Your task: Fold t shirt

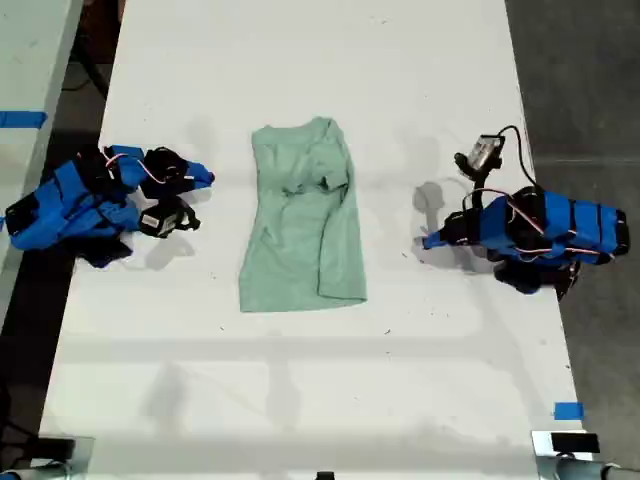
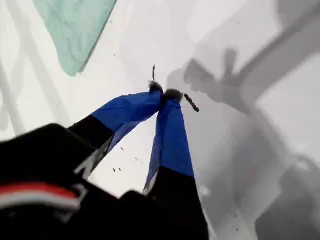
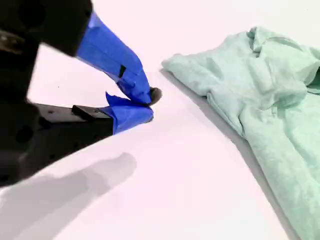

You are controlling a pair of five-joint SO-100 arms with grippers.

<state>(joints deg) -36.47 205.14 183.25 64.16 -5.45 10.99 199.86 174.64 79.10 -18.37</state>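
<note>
The pale mint-green t shirt (image 1: 300, 220) lies flat in the middle of the white table (image 1: 300, 400), a wrinkled oblong with its rumpled collar end toward the far edge. My first gripper (image 1: 428, 241) rests on the table at the exterior view's right, shut and empty (image 2: 165, 94), with a smooth shirt corner (image 2: 75, 30) some way off. My second gripper (image 1: 207, 180) sits at the exterior view's left, shut on nothing (image 3: 147, 102), a short gap from the shirt's crumpled end (image 3: 260, 75).
Blue tape (image 1: 568, 410) marks the table near the exterior view's bottom right corner. Dark floor (image 1: 580, 80) borders the table on the exterior view's right. A second pale surface with blue tape (image 1: 20, 119) stands at the exterior view's left.
</note>
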